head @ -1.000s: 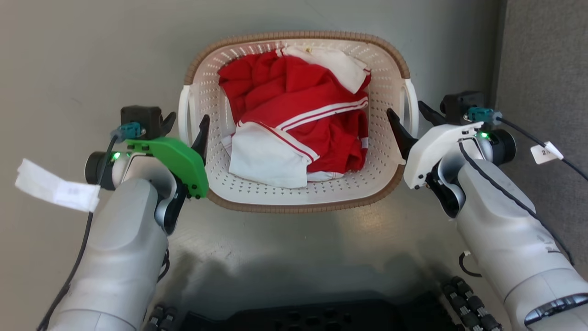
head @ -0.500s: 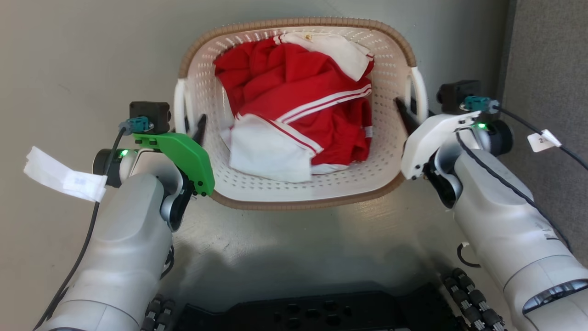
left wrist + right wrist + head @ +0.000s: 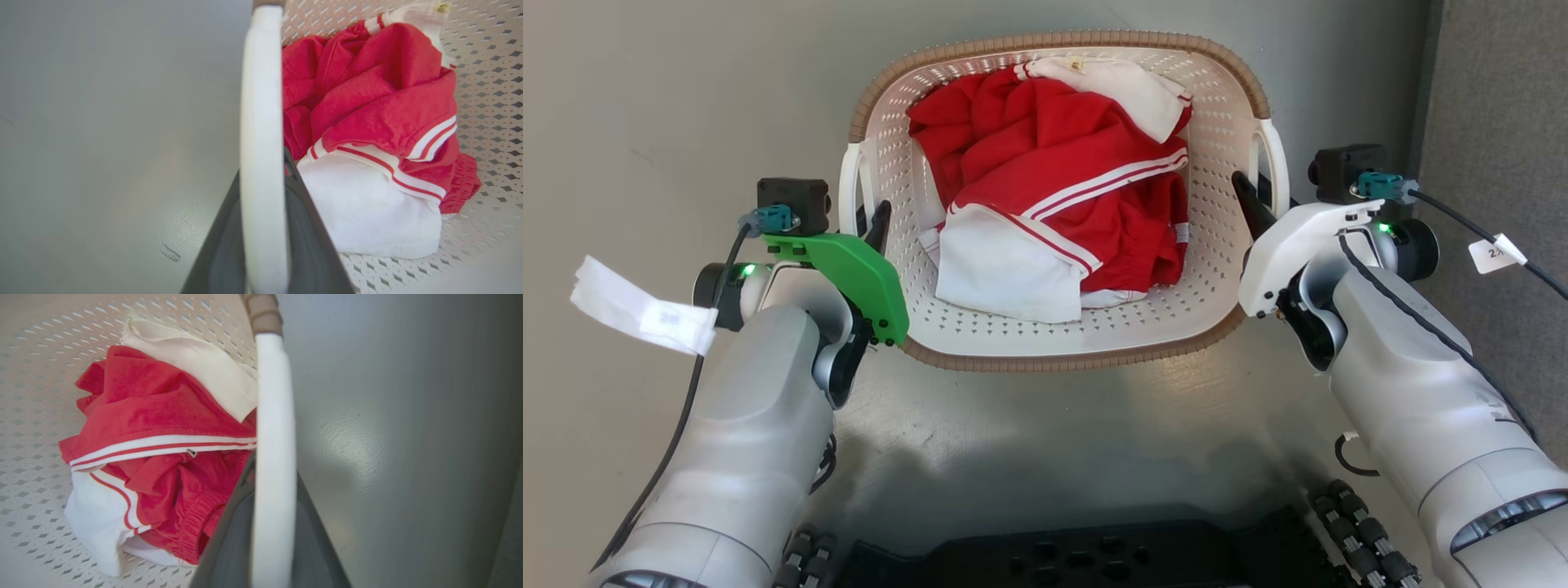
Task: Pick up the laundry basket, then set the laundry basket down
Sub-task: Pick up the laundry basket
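As 2 grippers [image 3: 870,216] [image 3: 1258,189] clamp it, basket [image 3: 1054,359] prob. still rests on the floor.

White handle [image 3: 273,396] of the laundry basket [image 3: 32,375] between the right tool's [image 3: 273,473] fingers [image 3: 229,547], red-and-white clothes [image 3: 163,416] inside.

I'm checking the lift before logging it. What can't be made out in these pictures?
1. Whether the laundry basket touches the floor underneath: head view, the basket's own body hides that.
2. What lies under the red and white clothes: every view, they cover it.
3. Print on the right-hand cable label: head view, too small.
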